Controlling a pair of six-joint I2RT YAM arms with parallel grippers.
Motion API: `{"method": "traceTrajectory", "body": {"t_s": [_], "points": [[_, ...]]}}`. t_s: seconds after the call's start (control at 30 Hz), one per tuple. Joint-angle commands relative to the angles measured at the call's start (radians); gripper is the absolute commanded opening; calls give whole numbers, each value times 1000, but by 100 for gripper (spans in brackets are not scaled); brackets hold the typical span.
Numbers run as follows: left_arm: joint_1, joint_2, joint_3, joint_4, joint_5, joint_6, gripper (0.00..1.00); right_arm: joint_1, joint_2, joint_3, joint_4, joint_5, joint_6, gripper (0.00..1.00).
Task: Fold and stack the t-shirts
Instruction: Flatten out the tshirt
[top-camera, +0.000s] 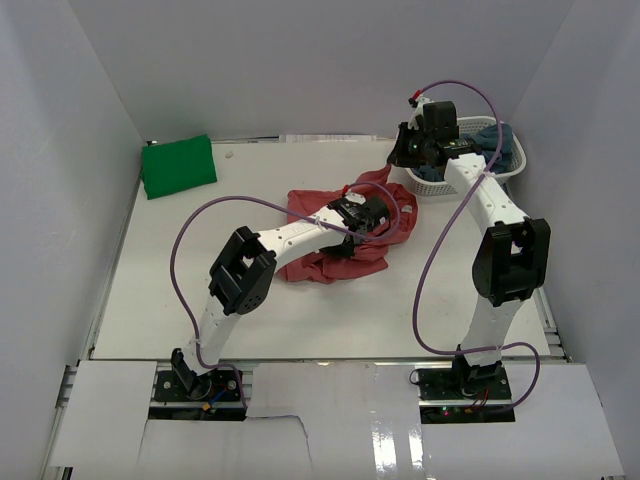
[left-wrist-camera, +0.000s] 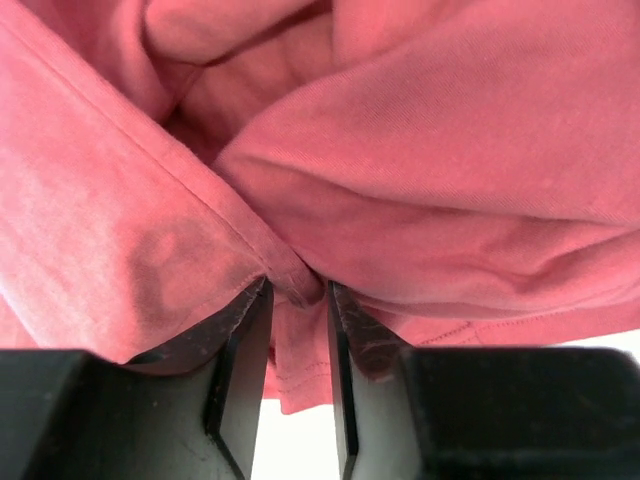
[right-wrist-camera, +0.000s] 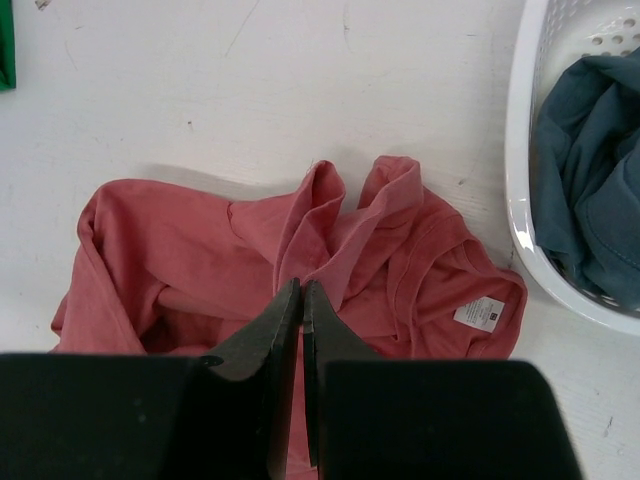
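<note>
A salmon-red t-shirt (top-camera: 330, 262) lies crumpled in the middle of the table. My left gripper (top-camera: 380, 222) is down on its right part. In the left wrist view a fold of the red cloth (left-wrist-camera: 450, 150) fills the narrow gap between the fingers of this gripper (left-wrist-camera: 297, 290), which is closing on it. My right gripper (top-camera: 408, 152) hangs higher, by the basket. Its fingers are shut on a raised bit of the red t-shirt (right-wrist-camera: 170, 250). A bright green t-shirt (top-camera: 178, 166) lies folded at the far left. Grey-blue t-shirts (right-wrist-camera: 590, 180) fill the basket.
The white lattice basket (top-camera: 510, 170) stands at the back right, its rim (right-wrist-camera: 520, 200) close to the red t-shirt's collar and white label (right-wrist-camera: 485, 312). White walls close in the table on three sides. Purple cables loop from both arms.
</note>
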Motion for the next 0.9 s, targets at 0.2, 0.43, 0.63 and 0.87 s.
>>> {"method": "traceTrajectory", "body": {"t_s": [0.2,0.43,0.63,0.87], "points": [[5,-5,13,15,-124,-28,36,-1,12,27,0,-18,-10,8],[5,17,-4,35,-119,-28,29,-1,15,35,0,-22,-9,8],[8,5,-7,45,-122,-19,0,-1,13,32,-2,-22,-10,8],[49,-141,69,37,142,30,0,-1,1,36,-11,-24,-27,8]]}}
